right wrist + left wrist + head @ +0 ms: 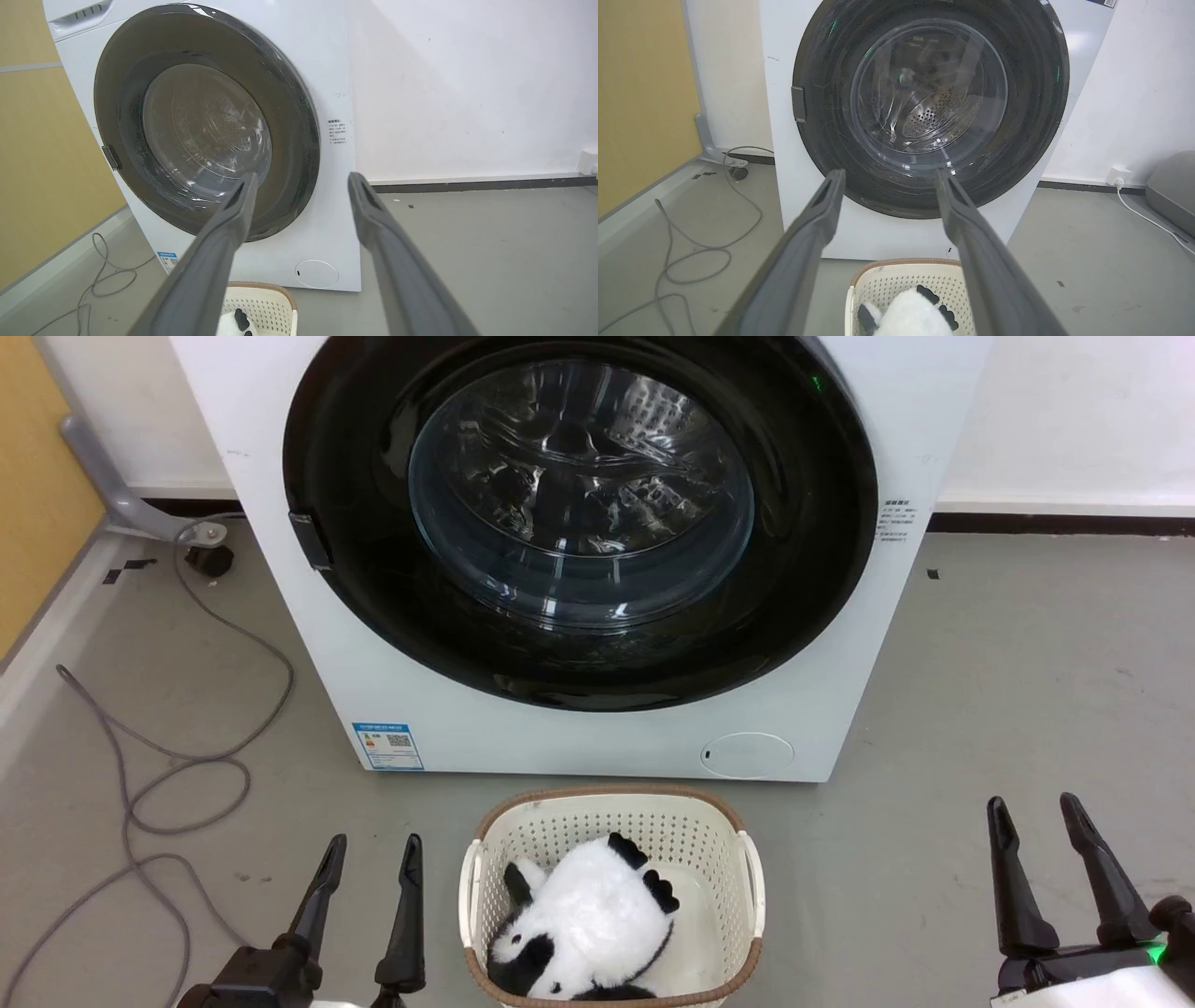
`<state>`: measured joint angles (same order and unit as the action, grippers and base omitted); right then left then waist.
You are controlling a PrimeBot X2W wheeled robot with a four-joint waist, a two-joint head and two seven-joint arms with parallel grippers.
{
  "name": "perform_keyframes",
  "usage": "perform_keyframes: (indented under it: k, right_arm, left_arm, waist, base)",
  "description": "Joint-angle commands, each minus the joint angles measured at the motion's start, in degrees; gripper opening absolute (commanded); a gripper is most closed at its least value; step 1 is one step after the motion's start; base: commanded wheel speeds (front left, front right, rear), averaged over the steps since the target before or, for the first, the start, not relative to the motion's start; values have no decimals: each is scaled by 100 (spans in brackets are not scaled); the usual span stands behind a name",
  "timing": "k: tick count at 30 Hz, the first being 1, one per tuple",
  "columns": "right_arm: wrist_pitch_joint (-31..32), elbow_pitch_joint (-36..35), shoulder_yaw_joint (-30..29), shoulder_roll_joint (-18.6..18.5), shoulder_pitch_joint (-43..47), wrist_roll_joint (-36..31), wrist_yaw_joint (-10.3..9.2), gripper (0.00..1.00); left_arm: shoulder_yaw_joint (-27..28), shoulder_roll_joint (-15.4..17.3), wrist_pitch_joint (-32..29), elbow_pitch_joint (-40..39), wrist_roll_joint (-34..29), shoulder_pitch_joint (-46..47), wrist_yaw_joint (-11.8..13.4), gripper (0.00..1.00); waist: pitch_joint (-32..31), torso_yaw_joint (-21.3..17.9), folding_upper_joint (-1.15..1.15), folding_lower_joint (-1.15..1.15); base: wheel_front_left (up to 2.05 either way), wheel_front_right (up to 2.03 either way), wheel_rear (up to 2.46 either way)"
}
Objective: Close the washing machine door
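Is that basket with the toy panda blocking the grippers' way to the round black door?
Nothing visible does. The basket sits low on the floor before the washing machine, between the left gripper and right gripper, below the washing machine door. Both wrist views look straight at that door, which already seems shut.

The head view's top edge cuts off the upper rim of the washing machine door (pixel 579 513). Print on the blue label (pixel 386 747) and the notice (pixel 894 521) right of the door is too small to read. The left wrist view's bottom edge crops the basket (pixel 887 284) and plush panda (pixel 908 317)
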<state>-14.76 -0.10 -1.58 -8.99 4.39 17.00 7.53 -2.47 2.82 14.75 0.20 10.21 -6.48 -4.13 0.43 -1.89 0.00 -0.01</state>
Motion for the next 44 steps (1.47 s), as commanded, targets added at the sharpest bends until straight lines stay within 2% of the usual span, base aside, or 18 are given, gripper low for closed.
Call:
perform_keyframes:
  k: [1,6,7,44]
  right_arm:
    - [-23,-41,-6,35,101,-39,-4,100]
    - [-24,-45,5,-7,89,-4,-4,100]
    - [0,-22,10,-8,17,2,0,0]
    - [388,-12,46,154,-107,-444,-1,0]
  left_arm:
    - [10,6,25,-6,14,-69,13,100]
    - [29,6,25,10,24,-46,16,100]
    - [14,0,0,10,13,-2,1,0]
    - [66,1,-394,1,-258,169,108,0]
  waist:
    - [-11,4,0,1]
    - [1,14,0,1]
    - [1,14,0,1]
    - [-10,60,0,1]
  base:
    - [0,0,0]
    - [0,0,0]
    - [0,0,0]
    - [0,0,0]
